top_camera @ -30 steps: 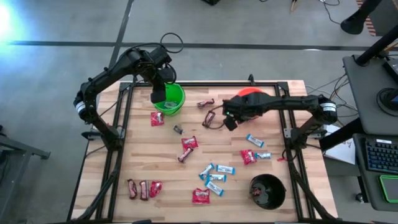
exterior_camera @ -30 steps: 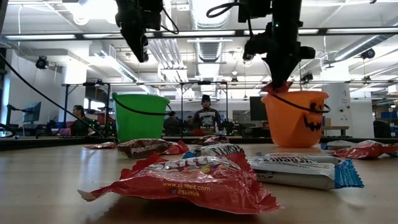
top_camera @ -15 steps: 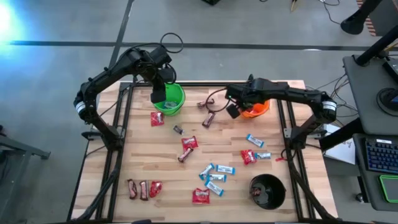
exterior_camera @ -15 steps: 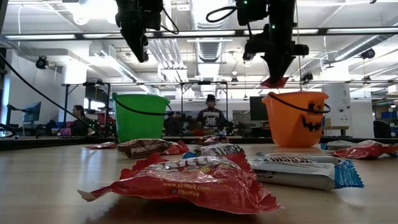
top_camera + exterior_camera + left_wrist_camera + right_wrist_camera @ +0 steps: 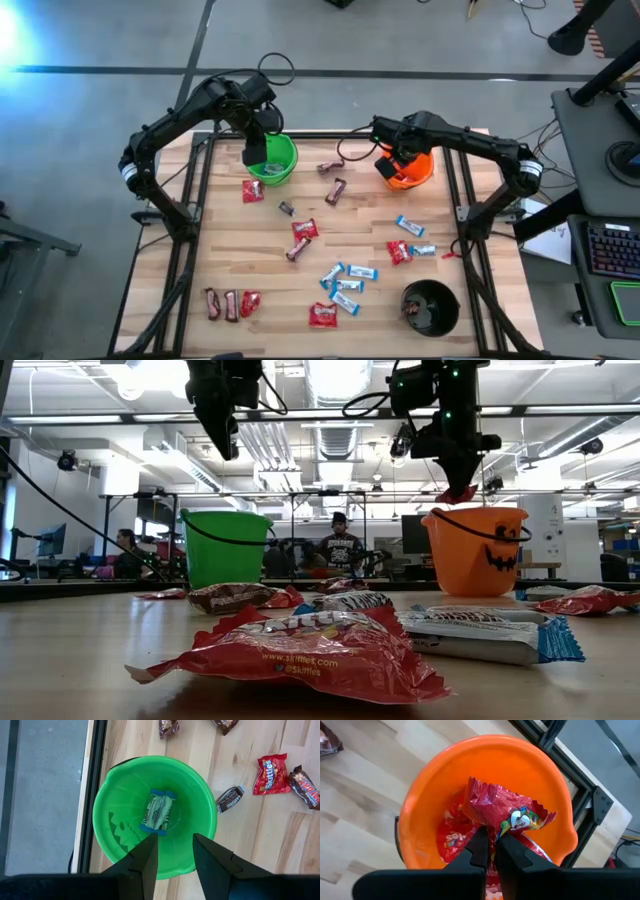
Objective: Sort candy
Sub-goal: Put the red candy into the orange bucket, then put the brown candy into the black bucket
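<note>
Holding the right tool (image 5: 489,851) over the orange bucket (image 5: 420,800), I had its fingers pinched on a red packet (image 5: 505,812), with more red packets already lying inside. My left tool (image 5: 172,857) hung spread and empty above the green bucket (image 5: 115,795), where two blue-and-white bars (image 5: 159,810) lay. I judged the sort to be early: most candy (image 5: 340,285) was scattered loose across the desk (image 5: 220,260), red packets, blue-and-white bars and brown bars alike. The black bucket (image 5: 445,318) near the desk's front corner held something I could not make out

Right pincer (image 5: 489,851) holds a packet (image 5: 505,812) over a bucket (image 5: 425,795).
</note>
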You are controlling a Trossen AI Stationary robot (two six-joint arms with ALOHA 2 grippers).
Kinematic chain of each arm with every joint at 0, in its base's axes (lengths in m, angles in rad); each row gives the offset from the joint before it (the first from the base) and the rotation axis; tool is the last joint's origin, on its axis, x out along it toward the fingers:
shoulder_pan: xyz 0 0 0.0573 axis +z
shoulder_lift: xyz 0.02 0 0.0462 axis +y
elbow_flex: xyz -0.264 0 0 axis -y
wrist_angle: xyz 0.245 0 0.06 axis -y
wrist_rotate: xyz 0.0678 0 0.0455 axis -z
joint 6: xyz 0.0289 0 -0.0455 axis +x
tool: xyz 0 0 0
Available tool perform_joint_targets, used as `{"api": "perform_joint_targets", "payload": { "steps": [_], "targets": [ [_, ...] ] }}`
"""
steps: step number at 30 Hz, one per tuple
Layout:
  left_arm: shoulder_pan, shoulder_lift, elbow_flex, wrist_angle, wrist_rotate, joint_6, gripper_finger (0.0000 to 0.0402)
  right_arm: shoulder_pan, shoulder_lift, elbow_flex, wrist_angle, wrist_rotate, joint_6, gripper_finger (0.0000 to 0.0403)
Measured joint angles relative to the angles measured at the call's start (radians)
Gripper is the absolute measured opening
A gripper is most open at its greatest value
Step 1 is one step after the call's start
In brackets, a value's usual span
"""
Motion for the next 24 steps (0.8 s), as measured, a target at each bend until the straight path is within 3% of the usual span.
{"api": "perform_joint_targets", "payload": {
  "steps": [9, 24],
  "targets": [
    [0.0, 0.0, 0.0, 0.0, 0.0, 0.0, 0.0106, -0.01, 0.0, -0.001, -0.02, -0.002, -0.059, 0.002],
    [0.0, 0.0, 0.0, 0.0, 0.0, 0.0, 0.0106, -0.009, 0.0, 0.0, -0.024, -0.001, -0.083, 0.0123]
  ]
}}
